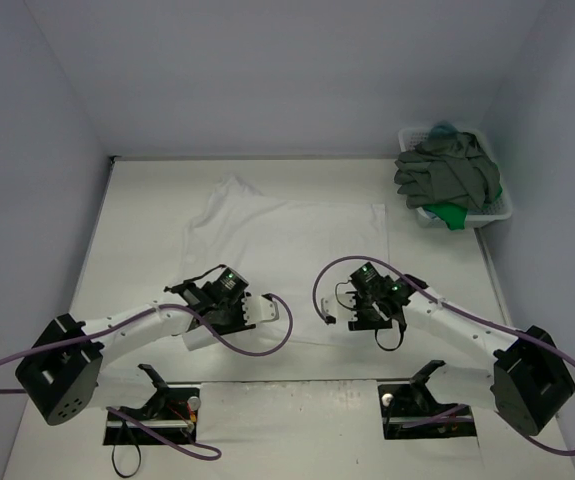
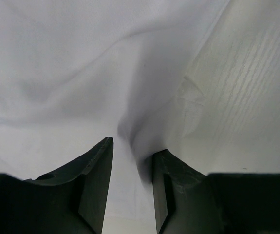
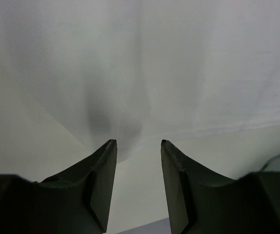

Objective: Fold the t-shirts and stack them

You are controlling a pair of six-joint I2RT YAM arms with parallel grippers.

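The white plastic lattice basket (image 1: 508, 207) holds a grey cloth shirt (image 1: 447, 172) and a green cloth shirt (image 1: 450, 214). Both jaws sit half closed around the white cloth t-shirt's (image 1: 297, 240) near edge. Nobody can tell if they grip it.

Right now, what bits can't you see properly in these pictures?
Top view: the dark grey shirt lies over the basket. The green shirt only peeks out, so what lies underneath can't be seen.
Top view: the left arm and right arm cover parts of the white t-shirt's near hem.
Wrist views: too close to tell whether the left gripper or right gripper is pinching cloth.
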